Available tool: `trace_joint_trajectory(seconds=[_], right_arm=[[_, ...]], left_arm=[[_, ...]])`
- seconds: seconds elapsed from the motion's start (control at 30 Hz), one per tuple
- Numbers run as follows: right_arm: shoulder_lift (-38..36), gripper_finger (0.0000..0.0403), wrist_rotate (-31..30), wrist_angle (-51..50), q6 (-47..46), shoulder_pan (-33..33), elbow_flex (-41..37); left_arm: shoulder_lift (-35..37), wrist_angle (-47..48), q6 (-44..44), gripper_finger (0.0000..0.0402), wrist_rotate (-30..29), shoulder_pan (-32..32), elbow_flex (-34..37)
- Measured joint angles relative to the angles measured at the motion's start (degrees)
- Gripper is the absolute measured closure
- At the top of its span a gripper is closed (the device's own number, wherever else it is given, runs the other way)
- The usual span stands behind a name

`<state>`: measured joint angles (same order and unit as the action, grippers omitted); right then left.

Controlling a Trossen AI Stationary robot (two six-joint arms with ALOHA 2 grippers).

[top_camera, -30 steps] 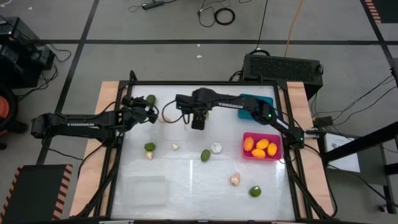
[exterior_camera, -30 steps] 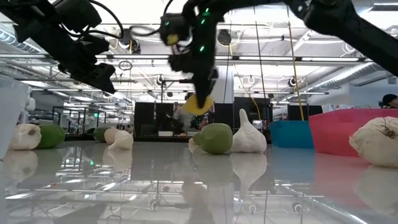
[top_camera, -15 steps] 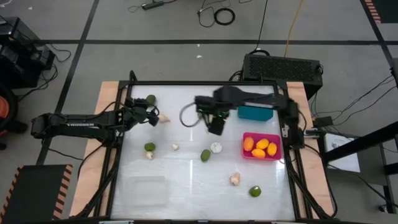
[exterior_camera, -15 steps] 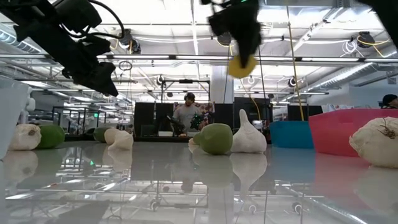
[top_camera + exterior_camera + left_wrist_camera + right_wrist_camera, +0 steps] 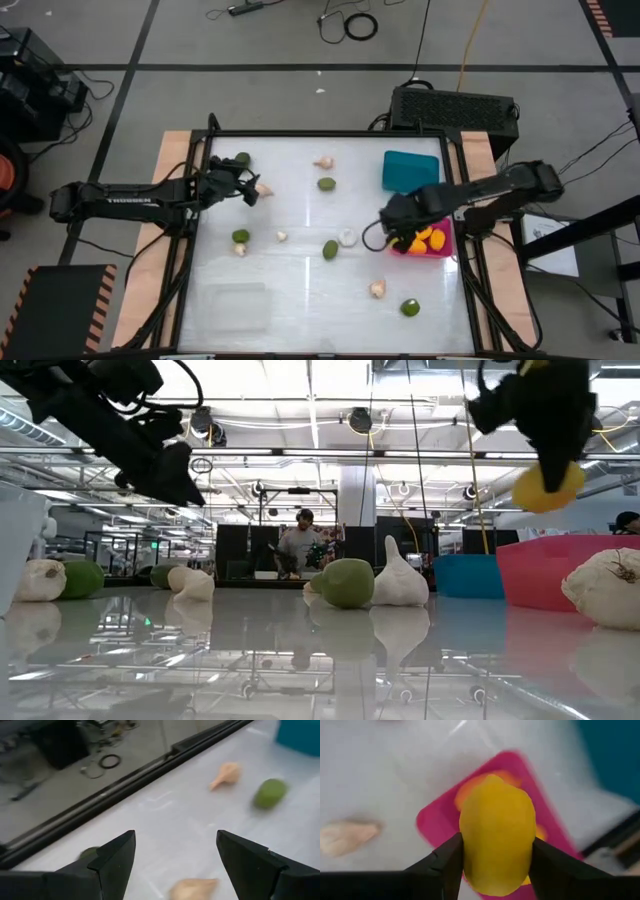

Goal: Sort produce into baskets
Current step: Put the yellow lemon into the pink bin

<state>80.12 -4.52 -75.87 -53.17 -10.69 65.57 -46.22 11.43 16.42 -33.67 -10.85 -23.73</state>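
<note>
Looks like a robotics lab in a big industrial-type hall. The white table [image 5: 300, 290] sits on a grey concrete floor [image 5: 250, 100] marked with dark tape lines, with loose cables [image 5: 350, 22] lying around and a black equipment box [image 5: 455, 108] just past the far edge. Across the table you see exposed ceiling trusses [image 5: 300, 455], hanging lights, and a person [image 5: 298, 550] at a workstation.

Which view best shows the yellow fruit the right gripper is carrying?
The right wrist view: the yellow fruit fills it, clamped in the right gripper above the pink basket. The low view shows it hanging; the high view hides it; the left wrist view misses it.
</note>
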Motion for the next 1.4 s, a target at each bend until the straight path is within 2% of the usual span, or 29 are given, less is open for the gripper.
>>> trace_joint_trajectory(seconds=[0.17, 0.43, 0.8, 1.0, 1.2, 1.4], right_arm=[[-2.9, 0.0208, 4.9, 3.9, -4.6, -3.3, -7.5], [-2.7, 0.0178, 5.1, 6.5, -9.2, -6.0, -13.6], [-2.9, 0.0105, 8.9, 8.0, -5.9, -4.4, -13.8], [-2.9, 0.0099, 12.6, 8.1, -3.1, -2.5, -13.3], [-2.9, 0.0101, 12.9, 6.5, 2.2, 0.2, -10.0], [-2.9, 0.0104, 11.9, 3.1, 4.4, 3.3, -5.9]], left_arm=[[0.0, -2.8, 0.1, 0.0116, 5.0, 0.0, 0.0], [-0.3, -3.6, 1.3, 0.0116, 6.3, 0.1, 0.0], [-3.0, -6.0, 1.2, 0.0116, 6.8, 0.1, 0.0], [-3.7, -7.2, 1.2, 0.0116, 9.8, 0.1, 0.0], [-3.7, -8.5, -0.7, 0.0116, 14.0, 0.1, 0.0], [-3.7, -10.2, -0.8, 0.0116, 15.9, 0.3, 0.0]])
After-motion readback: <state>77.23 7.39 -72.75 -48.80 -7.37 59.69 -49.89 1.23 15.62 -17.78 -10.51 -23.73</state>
